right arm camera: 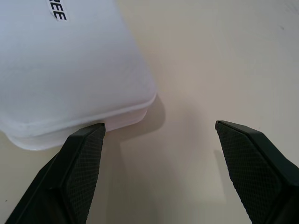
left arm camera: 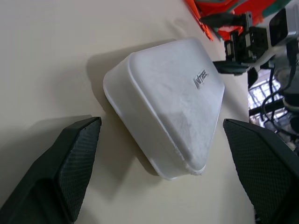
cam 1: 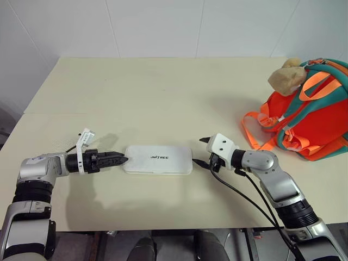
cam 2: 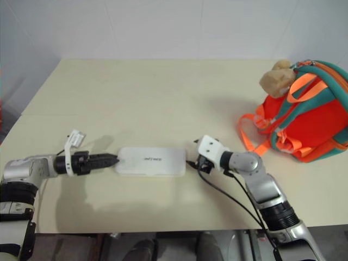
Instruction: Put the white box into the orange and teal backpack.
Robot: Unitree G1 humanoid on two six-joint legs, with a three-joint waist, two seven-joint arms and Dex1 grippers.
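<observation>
White, matte and rigid-looking, the white box lies flat on the cream table near the front edge, at about the 6 o'clock part of the tabletop. Its long axis runs 9 o'clock to 3 o'clock, parallel to the front edge. The dark lettering on the lid reads upright from the robot's side.

Handling, as a judgement: the box looks like a light moulded case, stiff enough to keep its shape under end pressure. The smooth shell and rounded corners could slip out of a light pinch. A thin rim runs around the lid's edge; the short ends are the natural grip points, either squeezed between both arms or pinched across the low height at each end.

The left gripper sits at the box's 9 o'clock end, tips just beside or touching it; contact cannot be confirmed. In the left wrist view its fingers stand wide apart, holding nothing.

The right gripper sits at the 3 o'clock end, fingers also spread wide. In the right wrist view one finger meets the edge of the box; the other is over bare table.

The orange and teal backpack rests well apart, at about 2 o'clock, near the table's right edge. A tan plush toy sits against its top. Whether its opening is unzipped cannot be told.
</observation>
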